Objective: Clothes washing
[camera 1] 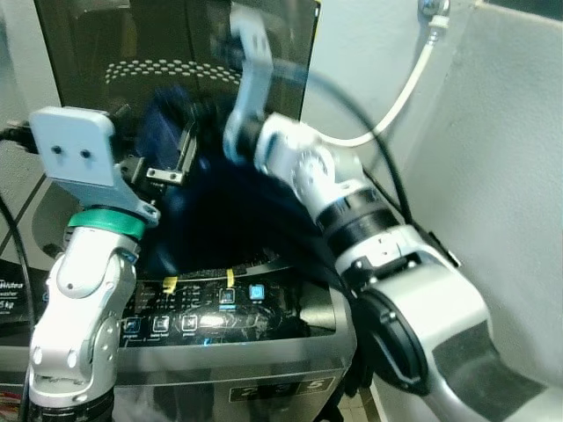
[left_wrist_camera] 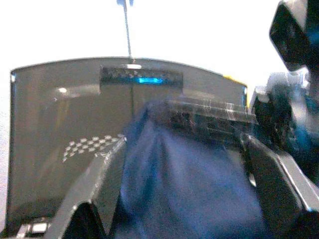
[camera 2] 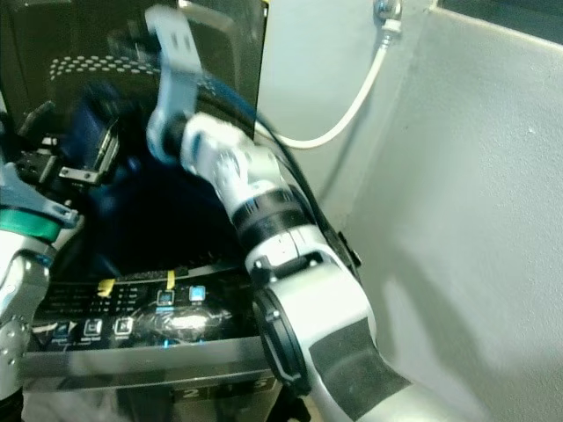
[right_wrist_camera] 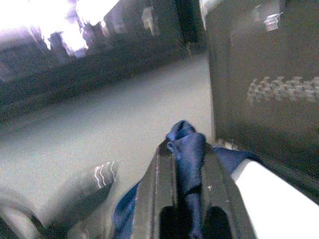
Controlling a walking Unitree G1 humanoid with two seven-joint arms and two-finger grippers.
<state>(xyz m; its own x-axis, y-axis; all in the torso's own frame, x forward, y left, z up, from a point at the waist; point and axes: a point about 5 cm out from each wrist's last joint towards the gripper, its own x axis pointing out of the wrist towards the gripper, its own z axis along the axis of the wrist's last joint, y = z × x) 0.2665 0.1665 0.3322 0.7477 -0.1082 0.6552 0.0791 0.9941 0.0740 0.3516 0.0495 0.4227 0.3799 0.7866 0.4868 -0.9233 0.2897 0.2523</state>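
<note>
You are standing at a top-loading washing machine (camera 1: 264, 369) with its tinted lid (camera 1: 114, 53) raised upright behind the opening. A dark blue garment (camera 1: 220, 211) hangs in a bunched mass over the open tub, above the control panel (camera 1: 211, 312) with its lit buttons and 2 yellow tags.

Your right gripper (right_wrist_camera: 185, 164) has both black fingers pressed together on a fold of the blue cloth; in the right wrist view a tuft of fabric pokes out between the fingertips and more cloth trails down on either side. From the head cameras that arm reaches across from the right, its wrist bent up over the garment in front of the lid.

Your left gripper (left_wrist_camera: 184, 164) sits at the left side of the tub, and its 2 fingers (left_wrist_camera: 94, 194) stand spread apart with blue cloth filling the space between them. You cannot tell from these blurred views whether those fingers actually grip the cloth.

A white hose (camera 1: 405, 88) runs down the wall (camera 1: 493, 176) to the right of the machine.
</note>
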